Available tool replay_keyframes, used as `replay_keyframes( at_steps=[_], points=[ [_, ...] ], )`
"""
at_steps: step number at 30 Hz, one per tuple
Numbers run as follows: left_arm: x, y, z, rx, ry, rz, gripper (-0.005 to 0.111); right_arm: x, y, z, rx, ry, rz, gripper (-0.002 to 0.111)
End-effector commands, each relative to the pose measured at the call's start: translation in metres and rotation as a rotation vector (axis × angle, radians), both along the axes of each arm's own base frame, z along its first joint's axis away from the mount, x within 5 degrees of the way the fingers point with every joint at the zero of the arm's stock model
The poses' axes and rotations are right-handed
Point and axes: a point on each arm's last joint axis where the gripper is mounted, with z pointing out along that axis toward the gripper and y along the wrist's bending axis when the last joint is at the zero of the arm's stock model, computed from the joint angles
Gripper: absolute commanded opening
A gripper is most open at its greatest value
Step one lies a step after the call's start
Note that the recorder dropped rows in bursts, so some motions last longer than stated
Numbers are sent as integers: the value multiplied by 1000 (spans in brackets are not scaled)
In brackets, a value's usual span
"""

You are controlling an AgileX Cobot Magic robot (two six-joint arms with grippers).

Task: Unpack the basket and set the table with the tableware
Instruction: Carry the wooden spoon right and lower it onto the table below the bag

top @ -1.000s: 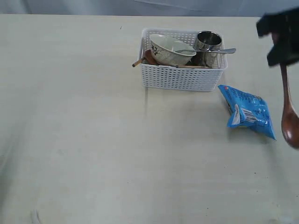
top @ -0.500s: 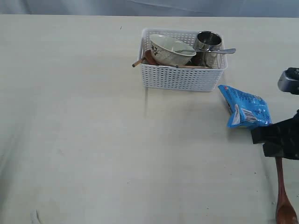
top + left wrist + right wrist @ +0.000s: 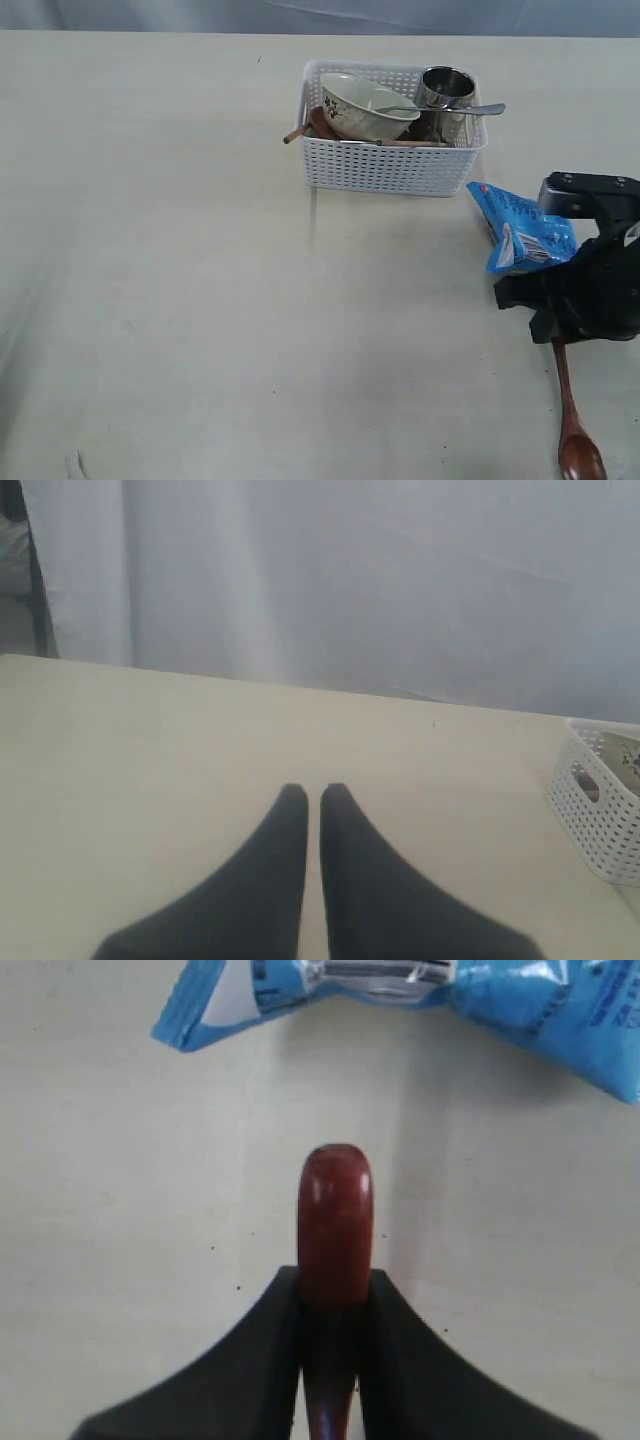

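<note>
The white basket (image 3: 388, 165) stands at the back of the table (image 3: 180, 260). It holds a cream bowl (image 3: 362, 106), a steel cup (image 3: 446, 92), a silver fork (image 3: 455, 109) and brown sticks (image 3: 294, 134) poking over its left rim. My right gripper (image 3: 553, 336) (image 3: 335, 1282) is shut on the handle of the red-brown spoon (image 3: 573, 430) (image 3: 335, 1215). The spoon's bowl points toward the table's front edge. My left gripper (image 3: 314, 792) is shut on nothing above bare tabletop and does not show in the exterior view. One corner of the basket (image 3: 598, 815) shows in the left wrist view.
A crinkly blue snack bag (image 3: 524, 236) (image 3: 420, 988) lies on the table between the basket and my right gripper, close to the gripper's far side. The table's right and front edges are near the spoon.
My right gripper has come down from the upper right to the table's right front and shifted left, carrying the spoon with it. The basket and bag have not moved.
</note>
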Motion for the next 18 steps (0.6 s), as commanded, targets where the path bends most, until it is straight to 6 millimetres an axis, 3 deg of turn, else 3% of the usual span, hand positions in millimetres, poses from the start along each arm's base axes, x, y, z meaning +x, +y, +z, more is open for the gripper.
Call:
replay_keyframes(
  at_steps=[1, 18],
  points=[
    [0, 0, -1, 5, -3, 5, 5, 7, 2, -9, -7, -10, 10, -1],
    [0, 0, -1, 0, -3, 4, 5, 22, 3, -38, -31, -6, -8, 0]
  ],
)
